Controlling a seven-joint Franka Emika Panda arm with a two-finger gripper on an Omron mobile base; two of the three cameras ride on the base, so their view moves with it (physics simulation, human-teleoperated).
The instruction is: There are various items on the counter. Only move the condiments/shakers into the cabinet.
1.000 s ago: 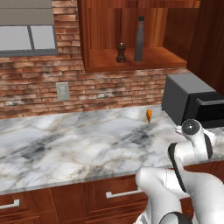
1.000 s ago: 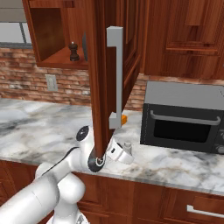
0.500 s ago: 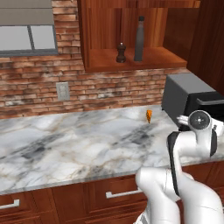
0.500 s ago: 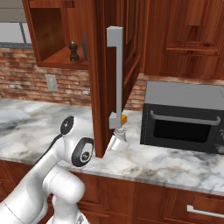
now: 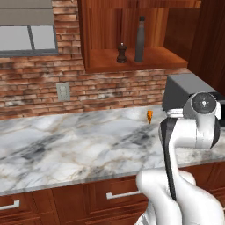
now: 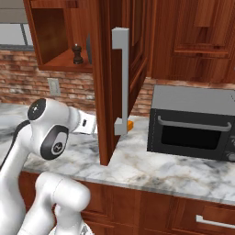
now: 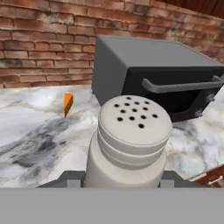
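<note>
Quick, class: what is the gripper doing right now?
Gripper: closed on the pale grey shaker, held above the counter.

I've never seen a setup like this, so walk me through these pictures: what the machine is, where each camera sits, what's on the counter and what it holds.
It is a white robot arm in a rendered kitchen. Two pictures come from cameras behind it, left and right; the third looks along its hand. There, a pale grey shaker sits between the fingers, apparently gripped. An orange wedge lies on the marble counter beside the black microwave. The pepper mill and dark bottle already stand in the wooden cabinet.
</note>
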